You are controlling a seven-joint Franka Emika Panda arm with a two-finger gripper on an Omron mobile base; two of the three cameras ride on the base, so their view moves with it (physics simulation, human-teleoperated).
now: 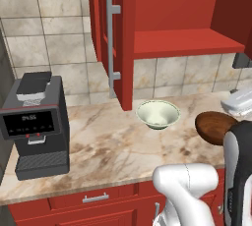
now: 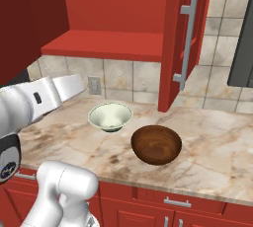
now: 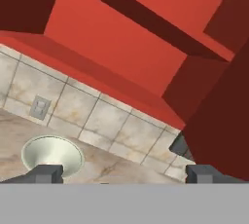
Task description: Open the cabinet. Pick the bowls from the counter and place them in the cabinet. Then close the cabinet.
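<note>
cream bowl (image 3: 52, 156) sits on the counter (image 3: 12, 135) beyond the left fingertip (image 3: 44, 173), jaws wide apart, empty.

I've got the arm (image 2: 34, 102) reaching forward off its base, forearm roughly level and angled across the left of the right base view. In the left base view the white elbow joint sits low, with the dark-and-white link standing up at the right edge. Gripper (image 3: 124, 173) jaws spread wide, both finger tips (image 3: 46, 173) far apart, nothing between them. Hand is rolled, tilted upward.
</note>
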